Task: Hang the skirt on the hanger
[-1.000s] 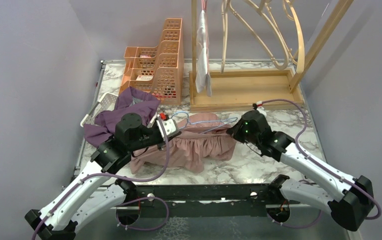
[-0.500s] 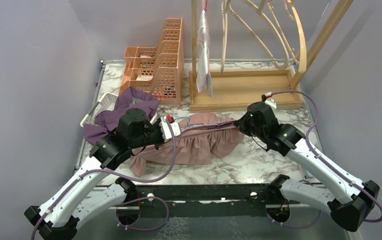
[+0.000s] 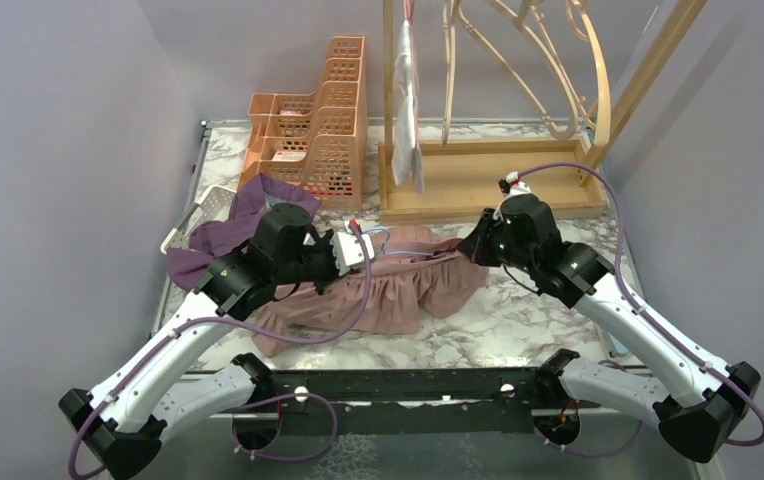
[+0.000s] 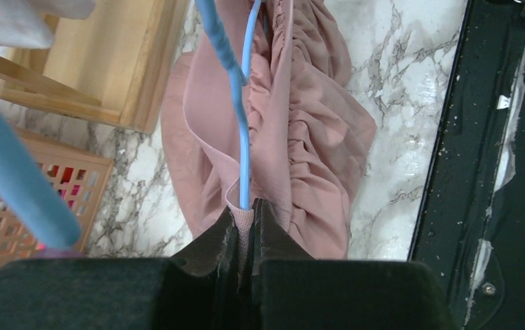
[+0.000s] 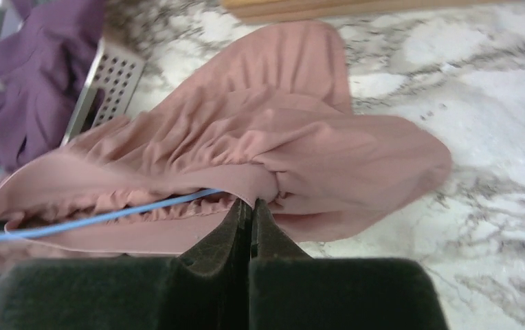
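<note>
The pink skirt (image 3: 403,285) lies gathered mid-table, its waistband pulled taut between my two grippers. A thin blue hanger (image 3: 413,254) runs along the waistband. My left gripper (image 3: 353,250) is shut on the waistband's left end. In the left wrist view, pink fabric is pinched between the tips of the left gripper (image 4: 246,206), and the hanger wire (image 4: 244,158) enters the skirt (image 4: 301,137) just ahead of them. My right gripper (image 3: 470,248) is shut on the right end. The right wrist view shows that gripper (image 5: 251,203) nipping the skirt's (image 5: 280,144) edge beside the hanger wire (image 5: 108,216).
A purple garment (image 3: 228,235) spills from a white perforated basket (image 3: 198,212) at the left. Orange mesh baskets (image 3: 313,140) stand at the back left. A wooden rack (image 3: 488,178) stands at the back centre, with a white cloth (image 3: 406,110) hanging from it. A black rail (image 3: 408,385) lines the near edge.
Neither gripper has moved much across the table. The skirt's waistband is still stretched between them. The right gripper rose.
</note>
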You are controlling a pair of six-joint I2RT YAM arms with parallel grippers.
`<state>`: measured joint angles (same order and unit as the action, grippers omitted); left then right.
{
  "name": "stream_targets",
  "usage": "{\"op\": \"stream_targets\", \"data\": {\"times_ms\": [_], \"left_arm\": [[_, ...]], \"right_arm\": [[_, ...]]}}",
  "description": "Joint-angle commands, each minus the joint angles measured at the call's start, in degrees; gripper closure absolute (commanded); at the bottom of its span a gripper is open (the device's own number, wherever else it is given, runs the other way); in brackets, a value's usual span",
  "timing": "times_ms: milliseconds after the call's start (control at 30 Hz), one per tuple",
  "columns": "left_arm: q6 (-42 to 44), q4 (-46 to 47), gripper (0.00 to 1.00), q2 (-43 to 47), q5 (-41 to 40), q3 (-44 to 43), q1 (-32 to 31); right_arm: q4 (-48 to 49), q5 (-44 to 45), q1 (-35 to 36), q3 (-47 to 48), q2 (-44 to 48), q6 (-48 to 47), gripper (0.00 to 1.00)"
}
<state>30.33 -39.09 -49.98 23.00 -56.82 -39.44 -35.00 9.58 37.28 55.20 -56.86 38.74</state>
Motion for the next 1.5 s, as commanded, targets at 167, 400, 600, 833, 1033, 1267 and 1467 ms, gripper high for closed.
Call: {"op": "stream_targets", "data": {"times_ms": [167,400,600,833,1033,1267,1467], "left_arm": [[-6.95,6.83,1.0,-4.07,11.79,-2.68,0.46],[-9.14,12.97,1.0,-4.33,16.06,-4.4,0.48],[-8.79,13.75,1.0,-4.56,16.66,-3.46,0.51],[-8.13,15.89,1.0,-5.15,19.01,-3.17,0.48],[-7.1,16.8,1.0,-5.77,19.45,-2.49,0.49],[-6.72,17.05,1.0,-4.96,20.4,-1.97,0.5],[-8.55,17.19,0.99,-2.55,19.45,-1.16,0.5]], "right_arm": [[12.3,-28.0,-1.07,1.18,1.67,-8.92,0.99],[12.75,-37.64,-1.07,3.09,3.75,-12.92,0.99],[6.71,-34.07,-1.07,8.1,6.74,-23.64,0.66],[6.94,-37.75,-1.07,12.82,5.36,-39.28,0.48],[3.75,-54.27,-1.08,13.49,-1.53,-55.83,0.47],[6.02,-62.12,-1.02,14.09,-8.77,-61.43,0.54],[1.58,-65.06,-1.07,16.77,-10.15,-63.77,0.96]]}}
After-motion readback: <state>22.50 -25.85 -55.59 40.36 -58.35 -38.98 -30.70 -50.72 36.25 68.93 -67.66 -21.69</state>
